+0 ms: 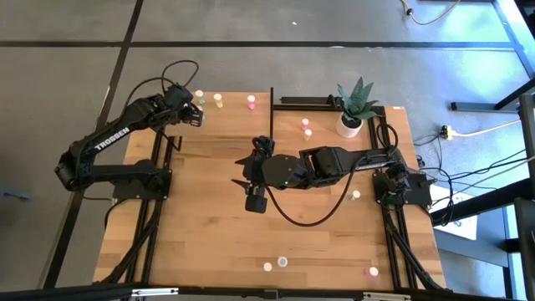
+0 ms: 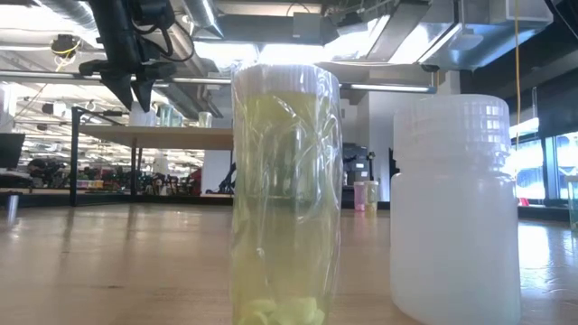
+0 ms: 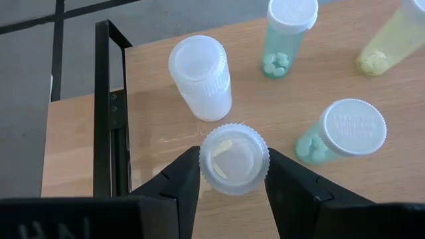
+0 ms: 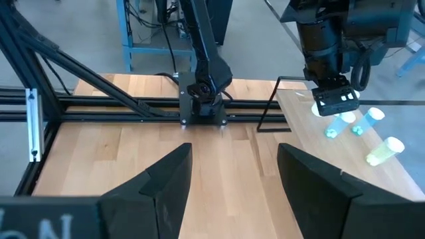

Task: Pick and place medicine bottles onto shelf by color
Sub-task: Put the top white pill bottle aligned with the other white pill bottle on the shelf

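Note:
My left gripper (image 1: 195,115) is at the far-left corner of the light-wood shelf (image 1: 230,117), its fingers shut on a white-capped medicine bottle (image 3: 234,159). Another white bottle (image 3: 199,76), two green ones (image 3: 285,33) (image 3: 342,133) and a yellow one (image 3: 392,40) stand on their bases on the shelf beyond it. My right gripper (image 1: 255,199) hangs open over the middle of the table (image 4: 229,172) with nothing between its fingers. In the low view the left one shows high at the left (image 2: 134,95). My left gripper pinches the white bottle by the ribbed rim of its cap (image 3: 207,174), one finger (image 3: 182,182) on each side. The fingers slant down at it from above. The cap hides the bottle's body, so I cannot tell whether it stands on the shelf or hangs clear.
Black posts (image 3: 103,106) frame the shelf's corner beside my left gripper. A potted plant (image 1: 351,113) stands at the far right with small bottles (image 1: 307,128) near it. More bottles stand near the table's front edge (image 1: 276,263), two of them close to the low camera (image 2: 284,199) (image 2: 452,208).

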Robot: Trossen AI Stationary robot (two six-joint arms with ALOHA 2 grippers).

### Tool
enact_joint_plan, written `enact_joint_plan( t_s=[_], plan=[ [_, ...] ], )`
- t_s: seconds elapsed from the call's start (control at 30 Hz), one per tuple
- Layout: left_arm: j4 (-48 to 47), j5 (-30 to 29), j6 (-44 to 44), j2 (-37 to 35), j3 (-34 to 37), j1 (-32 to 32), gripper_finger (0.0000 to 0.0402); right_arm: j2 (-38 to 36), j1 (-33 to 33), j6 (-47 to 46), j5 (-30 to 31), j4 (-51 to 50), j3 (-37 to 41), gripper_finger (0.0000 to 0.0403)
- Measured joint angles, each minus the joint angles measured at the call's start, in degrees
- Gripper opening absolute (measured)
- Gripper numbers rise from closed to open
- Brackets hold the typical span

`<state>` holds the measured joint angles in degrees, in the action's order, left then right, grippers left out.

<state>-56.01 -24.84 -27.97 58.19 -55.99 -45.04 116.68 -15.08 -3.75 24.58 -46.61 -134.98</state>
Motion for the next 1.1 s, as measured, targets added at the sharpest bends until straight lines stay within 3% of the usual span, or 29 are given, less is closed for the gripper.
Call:
enact_joint_plan(
  t_s=[0.23, 0.3, 0.53, 0.73, 1.1],
  plan=[
    [-0.02, 0.00, -0.02, 0.00, 0.00, 0.00, 0.0143, 0.14, 0.38, -3.78, 10.99, -1.17, 1.31, 0.0223],
    [-0.02, 0.00, -0.02, 0.00, 0.00, 0.00, 0.0143, 0.15, 0.42, -4.84, 11.71, -1.19, 1.31, 0.0223],
    [-0.02, 0.14, -0.03, 0.00, 0.00, 0.00, 0.0143, 0.11, 0.31, -4.87, 10.92, -0.79, 1.31, 0.0223],
    [-0.04, 0.15, -0.13, 0.00, 0.00, 0.00, 0.0144, 0.11, 0.33, -4.86, 5.51, -0.79, 1.31, 0.0223],
    [-1.41, 0.09, -0.10, 0.00, -0.06, 0.01, 0.0144, 0.11, 0.33, -4.89, 5.26, -0.81, 1.31, 0.0223]
  ],
)
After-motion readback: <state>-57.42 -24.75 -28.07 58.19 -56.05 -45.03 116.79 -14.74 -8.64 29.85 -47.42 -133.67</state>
